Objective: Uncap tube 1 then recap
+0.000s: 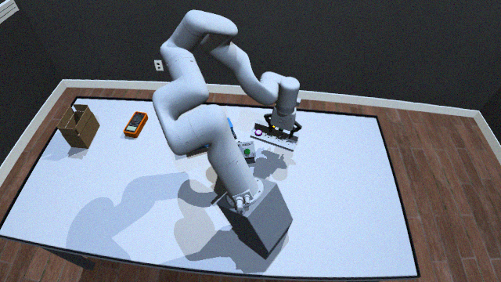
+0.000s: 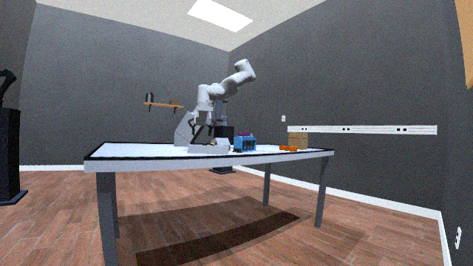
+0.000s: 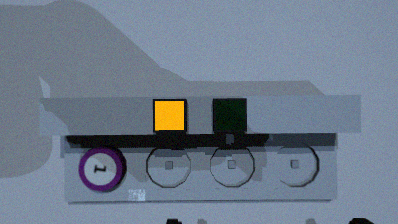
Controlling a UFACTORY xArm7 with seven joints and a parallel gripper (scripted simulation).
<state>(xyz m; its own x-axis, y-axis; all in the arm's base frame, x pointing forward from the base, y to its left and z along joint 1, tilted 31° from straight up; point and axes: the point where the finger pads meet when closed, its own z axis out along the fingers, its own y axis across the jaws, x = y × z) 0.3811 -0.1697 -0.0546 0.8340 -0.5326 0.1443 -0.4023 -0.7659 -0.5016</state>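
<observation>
In the wrist view the grey cap tray [image 3: 200, 167] lies below me. The purple cap marked 1 [image 3: 101, 169] sits flat in the leftmost nest. The other three nests [image 3: 231, 165] are empty. The amber lamp [image 3: 169, 115] is lit and the green lamp [image 3: 229, 115] is dark. My gripper [image 1: 282, 131] hangs open and empty above the tray [image 1: 275, 137]; only its fingertips show at the bottom edge of the wrist view. The cap also shows in the top view [image 1: 258, 132]. The blue decapping station [image 2: 244, 143] with purple-capped tubes stands beside the tray. The key housing with the green key [image 1: 246, 151] is near the arm.
A cardboard box [image 1: 78, 126] and an orange multimeter [image 1: 135, 124] lie at the table's left. The arm's base block [image 1: 256, 219] stands at the front middle. The arm's own links hide most of the decapping station in the top view.
</observation>
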